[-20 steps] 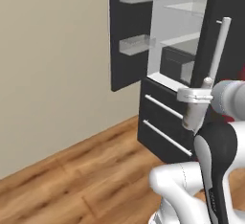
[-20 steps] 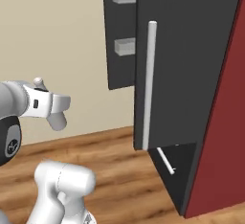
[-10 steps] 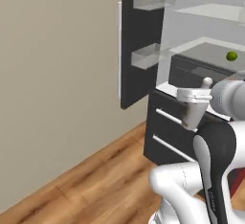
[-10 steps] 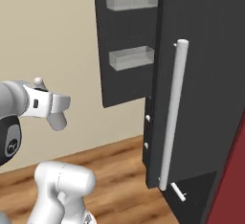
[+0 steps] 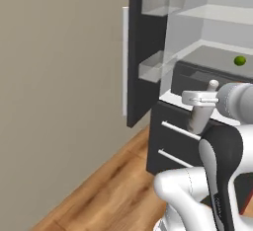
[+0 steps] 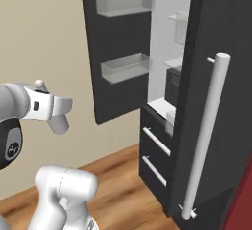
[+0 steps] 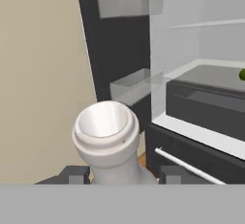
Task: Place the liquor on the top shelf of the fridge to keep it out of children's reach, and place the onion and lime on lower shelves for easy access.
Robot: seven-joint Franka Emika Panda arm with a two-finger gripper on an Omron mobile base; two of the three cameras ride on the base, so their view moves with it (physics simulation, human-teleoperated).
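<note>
Your gripper is clamped around the liquor, short of the open fridge; that green speck inside looks like the lime.

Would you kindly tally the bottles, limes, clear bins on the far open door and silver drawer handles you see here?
liquor bottle: 1
lime: 1
clear door bins: 2
silver drawer handles: 2
Total: 6
</note>
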